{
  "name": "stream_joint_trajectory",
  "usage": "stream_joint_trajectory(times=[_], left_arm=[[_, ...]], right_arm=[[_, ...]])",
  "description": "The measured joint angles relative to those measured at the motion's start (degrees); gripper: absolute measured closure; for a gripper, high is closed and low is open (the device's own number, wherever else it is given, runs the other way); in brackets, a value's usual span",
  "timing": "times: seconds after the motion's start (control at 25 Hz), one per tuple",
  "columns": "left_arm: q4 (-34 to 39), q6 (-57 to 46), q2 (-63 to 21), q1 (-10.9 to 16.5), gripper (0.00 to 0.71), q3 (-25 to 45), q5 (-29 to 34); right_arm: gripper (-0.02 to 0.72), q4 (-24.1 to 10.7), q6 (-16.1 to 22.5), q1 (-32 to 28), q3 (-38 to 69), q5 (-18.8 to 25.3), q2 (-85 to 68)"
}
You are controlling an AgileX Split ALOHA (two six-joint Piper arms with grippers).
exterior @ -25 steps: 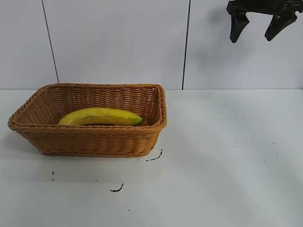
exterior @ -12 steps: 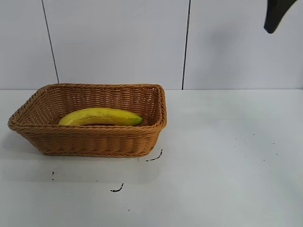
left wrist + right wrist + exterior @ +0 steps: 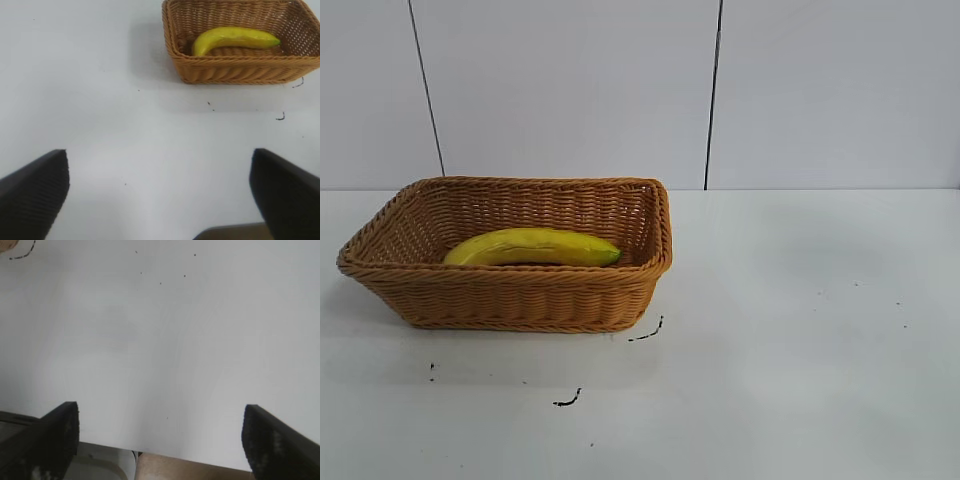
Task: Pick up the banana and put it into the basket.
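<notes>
The yellow banana (image 3: 532, 246) lies lengthwise inside the tan wicker basket (image 3: 510, 300) at the left of the white table. It also shows in the left wrist view (image 3: 232, 38), inside the basket (image 3: 240, 75), far from that arm. My left gripper (image 3: 160, 195) is open and empty, high over bare table. My right gripper (image 3: 160, 440) is open and empty, above the table's near edge on the right side. Neither gripper shows in the exterior view.
Small black marks (image 3: 645, 333) lie on the table in front of the basket. The table's edge (image 3: 165, 452) shows under the right gripper, with floor beyond it.
The right gripper has risen up and out of the exterior view at the top right. The banana and basket have not moved.
</notes>
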Motion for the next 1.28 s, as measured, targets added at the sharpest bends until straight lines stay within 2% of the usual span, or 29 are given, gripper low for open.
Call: stream_joint_trajectory(times=[0.08, 0.28, 0.56, 0.76, 0.96, 1.28], left_arm=[[0.0, 0.0, 0.0, 0.0, 0.015, 0.0, 0.0], [0.0, 0.0, 0.0, 0.0, 0.015, 0.0, 0.0], [0.0, 0.0, 0.0, 0.0, 0.015, 0.0, 0.0], [0.0, 0.0, 0.0, 0.0, 0.015, 0.0, 0.0], [0.0, 0.0, 0.0, 0.0, 0.015, 0.0, 0.0], [0.0, 0.0, 0.0, 0.0, 0.015, 0.0, 0.0]], right_arm=[[0.071, -0.1, 0.0, 0.0, 3.5, -1.6, -5.4], [0.071, -0.9, -0.1, 0.0, 6.4, -1.0, -14.1], [0.071, -0.9, -0.1, -0.1, 6.4, -1.0, -15.4], [0.071, -0.9, -0.1, -2.6, 6.4, -1.0, -15.4], [0.071, -0.9, -0.1, -0.5, 6.4, -1.0, -16.7], [0.071, -0.9, -0.1, 0.2, 6.4, -0.9, -27.5]])
